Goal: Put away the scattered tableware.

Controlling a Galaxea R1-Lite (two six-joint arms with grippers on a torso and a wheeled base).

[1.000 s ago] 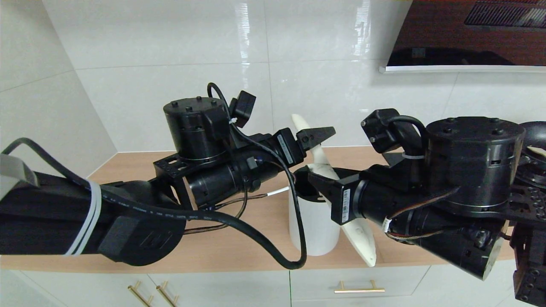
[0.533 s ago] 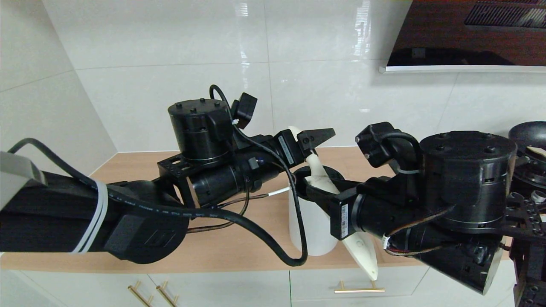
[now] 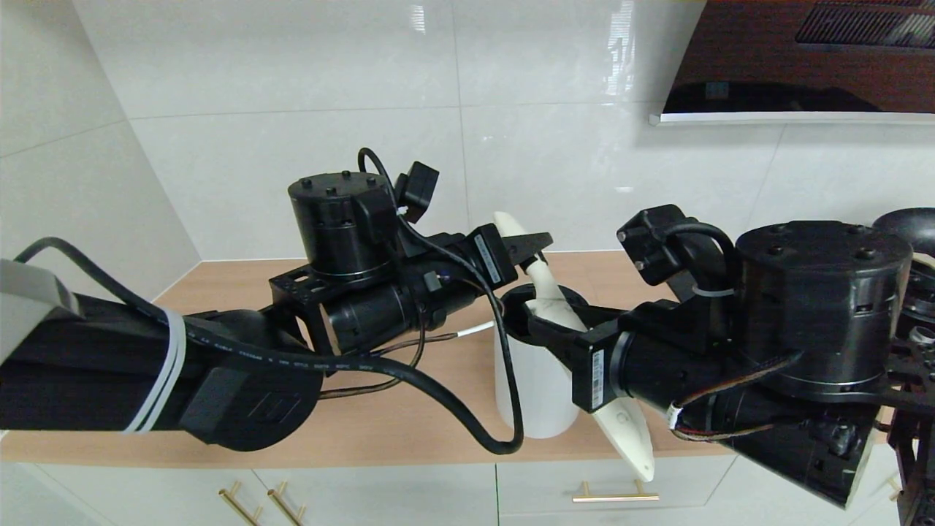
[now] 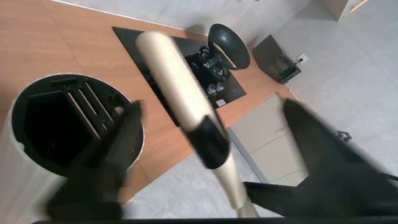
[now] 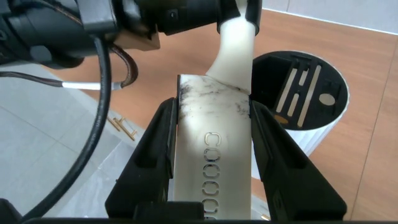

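Note:
A cream spatula point(image 3: 549, 292) hangs tilted over a white utensil holder point(image 3: 533, 398) on the wooden counter. My right gripper point(image 3: 562, 329) is shut on the spatula's wide blade point(image 5: 214, 143), one finger point(image 5: 158, 155) on each side. The blade end point(image 3: 628, 431) hangs in front of the holder. The thin handle point(image 4: 174, 68) rises between the fingers of my left gripper point(image 3: 529, 245), which stands open point(image 4: 211, 111) with a wide gap on both sides. The holder's black slotted insert point(image 5: 305, 87) faces up just below the spatula.
A black hob with a black pot point(image 4: 227, 46) lies on the counter to the right, under a dark hood point(image 3: 803, 58). The counter point(image 3: 219, 285) ends at a front edge above drawers with gold handles point(image 3: 613, 497). White tiled walls close the back and left.
My left gripper's fingers have begun to close around the spatula handle. The right arm sank slightly with the spatula, still holding it.

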